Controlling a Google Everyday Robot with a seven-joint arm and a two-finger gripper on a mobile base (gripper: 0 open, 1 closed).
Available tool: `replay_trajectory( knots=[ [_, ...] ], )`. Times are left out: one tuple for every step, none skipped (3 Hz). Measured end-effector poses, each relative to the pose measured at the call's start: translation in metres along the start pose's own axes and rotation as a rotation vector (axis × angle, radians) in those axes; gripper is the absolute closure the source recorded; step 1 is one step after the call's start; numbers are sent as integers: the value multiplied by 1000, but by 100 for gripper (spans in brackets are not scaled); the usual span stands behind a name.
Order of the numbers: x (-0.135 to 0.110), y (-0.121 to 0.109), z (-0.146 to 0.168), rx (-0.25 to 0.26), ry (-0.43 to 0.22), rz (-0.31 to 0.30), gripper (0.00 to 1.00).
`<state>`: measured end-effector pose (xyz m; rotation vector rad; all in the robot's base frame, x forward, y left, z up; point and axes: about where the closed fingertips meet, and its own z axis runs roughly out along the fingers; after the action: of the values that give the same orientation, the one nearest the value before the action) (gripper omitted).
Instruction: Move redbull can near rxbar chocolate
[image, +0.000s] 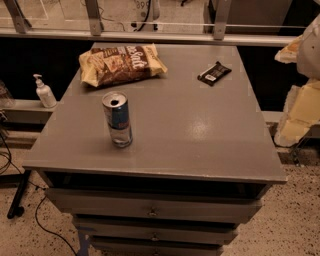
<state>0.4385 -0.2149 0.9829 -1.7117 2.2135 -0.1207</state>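
Camera view shows the redbull can (117, 120) standing upright on the near-left part of the grey table (200, 140), its tab top open. The rxbar chocolate (214, 73) lies flat toward the far right, well apart from the can and not far from the table's right edge. A large snack bag (121, 64) lies at the far left, just beyond the can.

A pale, blurred shape at the right edge looks to be the gripper (300, 112). It is off the table's side and well away from both things. It has hold of nothing belonging to the task, and it is fully open.

The can has not yet been moved, so the whole reach, grasp and carry lie ahead. As I judge it, the main danger is the can itself. It is tall and slim on a smooth top, so a touch high up or from one side only would likely tip it or push it away, and an opened can may spill. A reach that goes too deep could brush the bag behind it. At the far end, setting the can down too close could land it on the bar's wrapper and leave it tilted, or nudge the bar off the right edge.
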Motion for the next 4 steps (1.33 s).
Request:
replay_trajectory(
  knots=[
    [0, 0, 0, 0, 0, 0, 0],
    [-4, 2, 3, -14, -52, 14, 0],
    [-28, 9, 32, -73, -206, 55, 0],
    [-74, 12, 67, -147, -418, 78, 0]
  ],
)
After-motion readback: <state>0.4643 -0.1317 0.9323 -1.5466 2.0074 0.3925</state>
